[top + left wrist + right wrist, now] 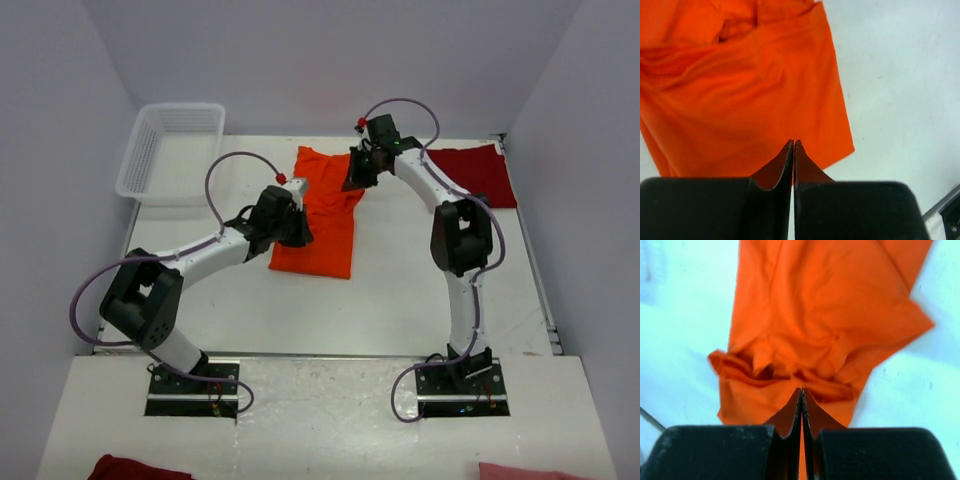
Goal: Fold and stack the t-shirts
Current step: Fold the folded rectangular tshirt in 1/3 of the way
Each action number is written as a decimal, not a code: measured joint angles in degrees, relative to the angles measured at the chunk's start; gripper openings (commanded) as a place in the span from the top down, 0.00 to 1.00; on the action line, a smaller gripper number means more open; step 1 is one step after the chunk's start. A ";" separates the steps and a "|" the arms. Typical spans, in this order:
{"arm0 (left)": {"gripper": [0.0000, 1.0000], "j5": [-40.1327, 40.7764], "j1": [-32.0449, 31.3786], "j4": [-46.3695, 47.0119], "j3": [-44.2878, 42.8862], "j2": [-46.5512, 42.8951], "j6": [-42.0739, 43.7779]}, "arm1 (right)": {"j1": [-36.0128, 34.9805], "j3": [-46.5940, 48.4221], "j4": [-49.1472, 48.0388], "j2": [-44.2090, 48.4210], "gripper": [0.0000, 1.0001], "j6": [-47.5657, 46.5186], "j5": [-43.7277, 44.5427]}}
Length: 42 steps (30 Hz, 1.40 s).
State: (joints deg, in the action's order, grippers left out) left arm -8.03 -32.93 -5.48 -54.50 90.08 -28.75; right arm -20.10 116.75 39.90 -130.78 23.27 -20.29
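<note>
White table (pixel 400 300) under pale walls. Lattice basket (pixel 170 150) sits at its far left corner, apart from both shirts. Orange shirt (pixel 320 225) lies mid-table, folded into a long strip, rumpled at its far end. Red shirt (pixel 480 170) lies flat at the far right. Left gripper (pixel 793 142) and right gripper (pixel 801 390) are both closed, tips at the orange shirt; whether cloth is pinched I cannot tell.

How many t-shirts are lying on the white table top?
2. The orange shirt lies in the middle, the dark red shirt at the far right edge. At the picture's bottom edge, red cloth and pink cloth may be more shirts.
</note>
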 measured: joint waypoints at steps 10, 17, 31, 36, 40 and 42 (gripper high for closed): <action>1.00 -2.32 0.46 0.26 -8.35 12.28 1.49 | -1.36 -34.27 -13.22 26.05 1.00 1.36 -8.44; 1.00 -5.66 3.13 0.76 -9.20 15.65 1.97 | -3.69 -45.59 -20.65 24.96 1.00 3.91 -15.72; 1.00 -11.93 9.29 5.46 -13.51 23.54 2.36 | -11.04 -46.86 -26.40 18.23 1.00 7.45 -16.94; 1.00 -13.97 10.34 6.49 -16.09 26.03 2.32 | -11.78 -47.10 -27.39 17.16 1.00 9.31 -16.41; 1.00 -15.17 11.76 7.10 -18.80 28.28 2.27 | -12.22 -48.13 -27.54 16.39 1.00 10.51 -15.80; 1.00 -15.76 12.74 7.15 -19.96 29.07 2.27 | -12.28 -48.98 -27.39 16.09 1.00 11.28 -14.95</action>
State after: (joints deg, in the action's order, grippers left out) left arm -23.79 -20.18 1.67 -74.46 119.15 -26.48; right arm -32.38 67.77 12.51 -114.69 34.54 -35.24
